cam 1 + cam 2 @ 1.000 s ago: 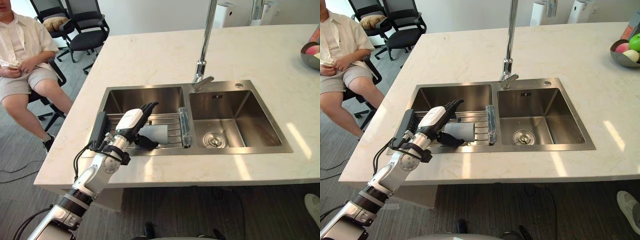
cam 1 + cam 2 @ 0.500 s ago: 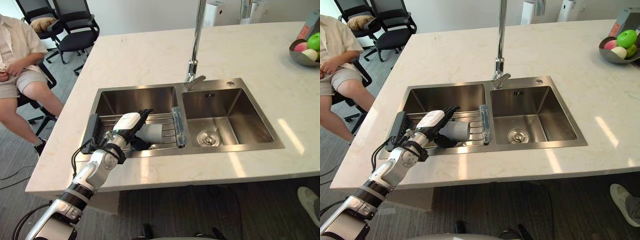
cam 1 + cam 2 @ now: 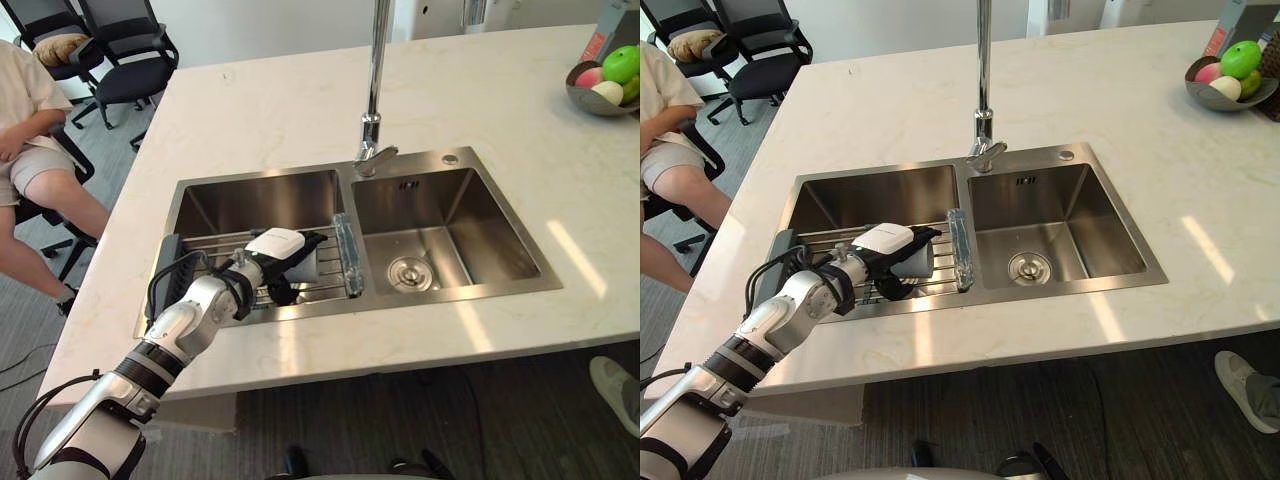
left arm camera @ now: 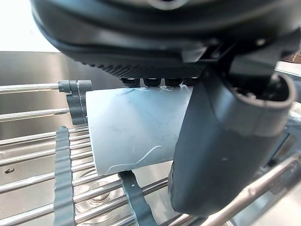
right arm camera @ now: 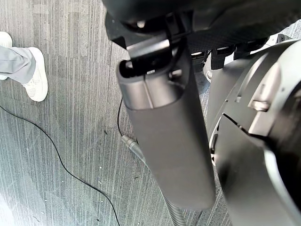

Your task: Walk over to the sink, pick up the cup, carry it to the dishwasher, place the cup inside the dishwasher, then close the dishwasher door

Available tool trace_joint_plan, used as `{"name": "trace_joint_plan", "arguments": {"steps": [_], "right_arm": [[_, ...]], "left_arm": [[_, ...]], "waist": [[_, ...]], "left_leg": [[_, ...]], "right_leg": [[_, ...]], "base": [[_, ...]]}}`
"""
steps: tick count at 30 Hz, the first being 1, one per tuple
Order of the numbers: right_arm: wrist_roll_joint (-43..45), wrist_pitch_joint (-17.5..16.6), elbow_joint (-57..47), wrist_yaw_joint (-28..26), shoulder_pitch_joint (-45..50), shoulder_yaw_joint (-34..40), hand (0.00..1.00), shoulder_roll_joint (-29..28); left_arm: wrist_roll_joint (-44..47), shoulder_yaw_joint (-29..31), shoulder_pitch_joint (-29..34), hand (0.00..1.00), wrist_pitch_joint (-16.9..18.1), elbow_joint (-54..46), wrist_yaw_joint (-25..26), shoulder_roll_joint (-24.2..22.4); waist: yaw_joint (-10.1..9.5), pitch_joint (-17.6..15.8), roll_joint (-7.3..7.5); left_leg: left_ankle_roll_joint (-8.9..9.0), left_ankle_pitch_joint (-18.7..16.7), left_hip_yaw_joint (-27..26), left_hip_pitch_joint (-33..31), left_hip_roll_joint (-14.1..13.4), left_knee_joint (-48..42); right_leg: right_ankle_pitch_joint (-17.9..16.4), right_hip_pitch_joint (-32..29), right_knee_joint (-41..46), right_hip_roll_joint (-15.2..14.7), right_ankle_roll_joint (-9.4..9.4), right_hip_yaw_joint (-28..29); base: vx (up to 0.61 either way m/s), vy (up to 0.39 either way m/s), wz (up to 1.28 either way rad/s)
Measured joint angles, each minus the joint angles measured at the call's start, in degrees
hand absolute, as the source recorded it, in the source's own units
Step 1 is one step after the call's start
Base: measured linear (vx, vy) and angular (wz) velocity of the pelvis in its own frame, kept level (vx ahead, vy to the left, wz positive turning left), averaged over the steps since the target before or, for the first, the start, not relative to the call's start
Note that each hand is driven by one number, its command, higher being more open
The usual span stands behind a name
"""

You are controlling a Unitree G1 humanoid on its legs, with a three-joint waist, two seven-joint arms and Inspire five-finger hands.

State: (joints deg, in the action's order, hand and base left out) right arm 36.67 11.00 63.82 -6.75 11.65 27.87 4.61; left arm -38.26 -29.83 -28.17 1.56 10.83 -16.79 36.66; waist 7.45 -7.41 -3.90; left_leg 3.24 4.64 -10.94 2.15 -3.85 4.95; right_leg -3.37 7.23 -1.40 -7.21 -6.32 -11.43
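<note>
Where the wire rack (image 3: 333, 274) spans the left basin of the sink (image 3: 460, 297), you see the pale cup (image 4: 131, 127) lying on its side on the bars. Your left hand (image 3: 276, 242) lies over it, fingers (image 4: 160, 83) spread across its top and the thumb open at its side, so the cup is not grasped. Your right hand (image 5: 164, 122) hangs above the carpeted floor (image 5: 70, 122) near a person's shoe (image 5: 36, 75); it is open.

Pale marble counter (image 3: 280, 110) holds a 2-basin steel sink (image 3: 482, 215) and a fruit bowl (image 3: 590, 103)
</note>
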Motion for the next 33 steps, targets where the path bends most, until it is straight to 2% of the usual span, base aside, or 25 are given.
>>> {"name": "trace_joint_plan", "arguments": {"steps": [11, 23, 30, 33], "right_arm": [[0.29, -0.39, -0.37, 0.26, -0.17, -3.25, 1.0, 1.44], [0.23, -0.62, -0.37, 0.35, -0.08, -3.74, 1.0, 1.89], [0.19, -1.14, -0.37, 0.29, 0.05, -4.87, 1.0, 1.89], [0.21, -1.33, -0.4, 0.29, 0.02, -5.76, 1.0, 1.91]], "left_arm": [[0.89, 1.31, -1.14, 1.0, -6.77, -0.1, -5.89, -2.96], [4.87, 3.78, -1.15, 1.0, -9.14, 2.3, -5.79, -6.6], [8.37, 6.66, -1.18, 1.0, -10.9, 3.55, -5.3, -9.11], [11.5, 9.6, -1.33, 1.0, -11.99, 5.46, -4.53, -10.46]], "waist": [[0.46, -0.33, -0.8], [0.43, -0.52, -0.89], [0.44, -0.68, -0.67], [0.57, -0.82, -0.47]], "left_leg": [[0.0, -0.04, -0.19, 0.31, 0.01, 0.01], [-0.01, -0.04, 0.0, 0.47, 0.26, 0.03], [-0.02, -0.03, 0.42, 0.53, 0.45, 0.04], [-0.03, -0.02, 0.51, 0.55, 0.51, 0.04]], "right_leg": [[-0.05, 0.08, 0.05, -0.03, 0.05, 0.17], [-0.06, 0.34, 0.14, -0.04, 0.04, -0.02], [-0.15, 0.69, 0.05, -0.16, -0.07, -0.5], [-0.14, 0.86, 0.1, -0.17, -0.07, -0.61]], "base": [[0.0, 0.0, 0.0], [0.0, 0.0, 0.0], [0.0, 0.0, 0.03], [0.0, 0.0, 0.0]]}}
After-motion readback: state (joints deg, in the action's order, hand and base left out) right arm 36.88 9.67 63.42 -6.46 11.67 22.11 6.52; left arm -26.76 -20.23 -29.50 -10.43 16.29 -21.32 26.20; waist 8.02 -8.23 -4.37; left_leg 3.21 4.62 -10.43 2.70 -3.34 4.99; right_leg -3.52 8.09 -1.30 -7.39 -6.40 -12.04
